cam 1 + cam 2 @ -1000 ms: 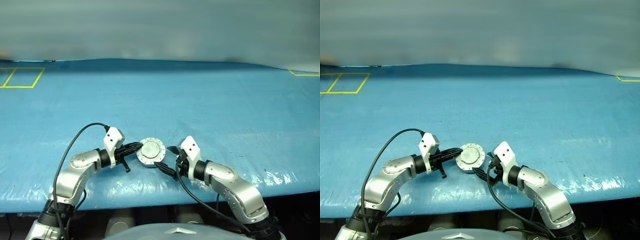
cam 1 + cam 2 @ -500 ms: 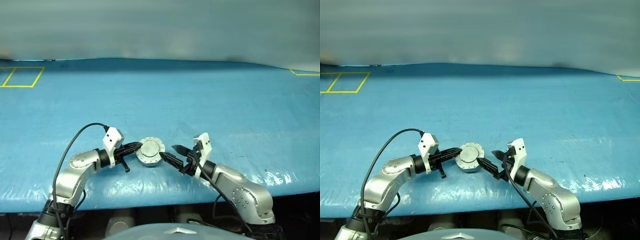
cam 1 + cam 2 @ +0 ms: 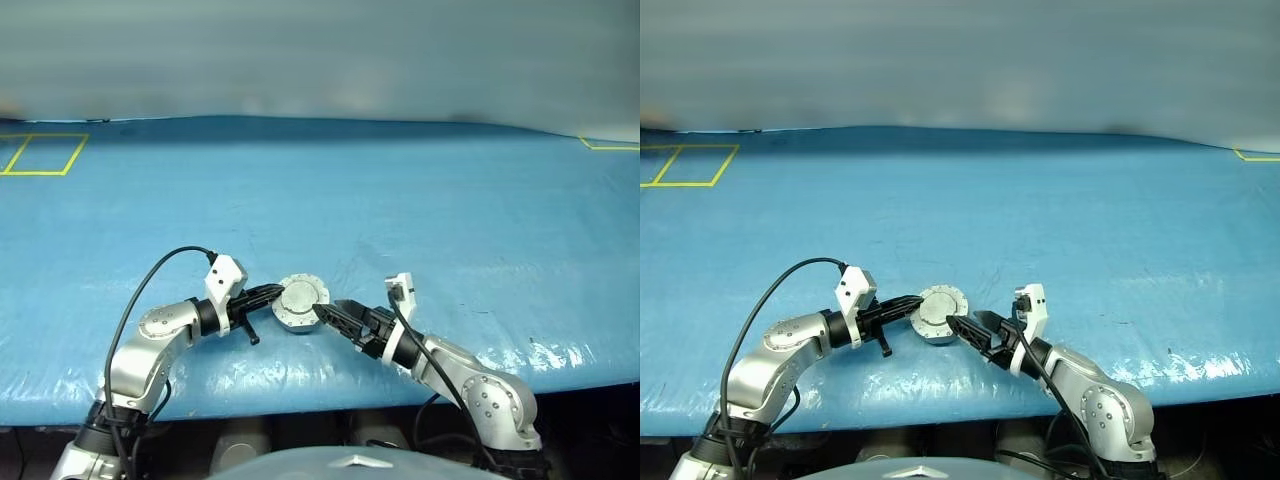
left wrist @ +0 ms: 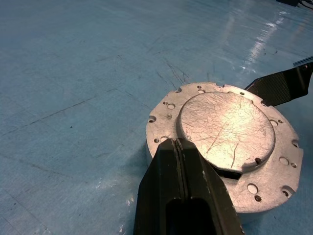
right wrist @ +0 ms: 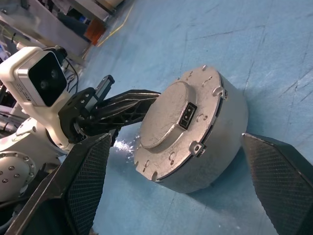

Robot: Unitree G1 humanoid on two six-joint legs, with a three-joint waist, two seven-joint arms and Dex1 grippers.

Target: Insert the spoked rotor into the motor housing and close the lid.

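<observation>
Lid [image 4: 226,131] and motor housing [image 5: 215,142] read as one closed drum lying flat on the blue table [image 3: 400,200], plain grey face with its raised centre upward, so the spoked rotor is presumably inside, though that cannot be seen. Starting at the left gripper [image 3: 272,297]: its two black fingers are pressed together with nothing between them, their tips resting on the lid's flange at about 9 o'clock on the drum. The right gripper [image 3: 962,325] has its fingers spread wide apart and empty; in the right wrist view they stand either side of the drum without touching it. From the head camera the drum sits between the two hands, the right approaching from about 4 o'clock. Its axis is vertical, with no long side to favour. Both hands are near; the left is the one in contact.
</observation>
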